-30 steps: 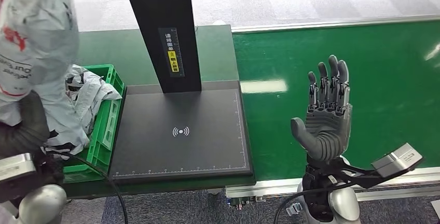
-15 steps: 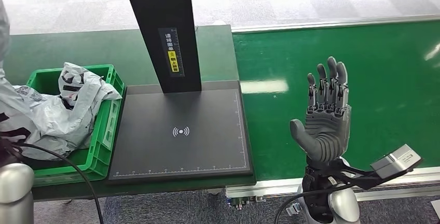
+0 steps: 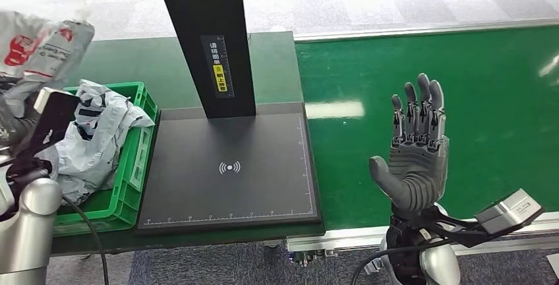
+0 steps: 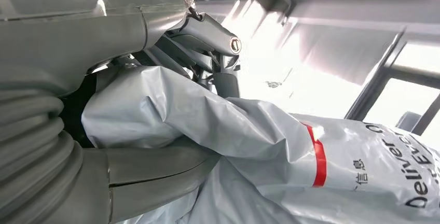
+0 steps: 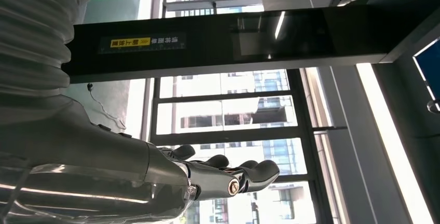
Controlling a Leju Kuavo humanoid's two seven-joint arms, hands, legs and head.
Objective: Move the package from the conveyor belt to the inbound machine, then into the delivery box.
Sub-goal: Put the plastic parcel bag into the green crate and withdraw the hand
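At the far left your left hand [image 4: 155,130] grips the package [image 3: 39,51] above the green crate [image 3: 135,159], its long side running left to right; the left edge cuts it off and the arm hides the hand. It sat lower half a second ago. Right of the scanner plate [image 3: 231,166], your right hand [image 3: 414,159] stays wide, holding nothing.

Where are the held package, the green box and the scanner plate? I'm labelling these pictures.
package [image 3: 41,46], head view, on its printed grey upper part.
green box [image 3: 129,166], head view, on its near right wall.
scanner plate [image 3: 257,192], head view, on its bare black surface.
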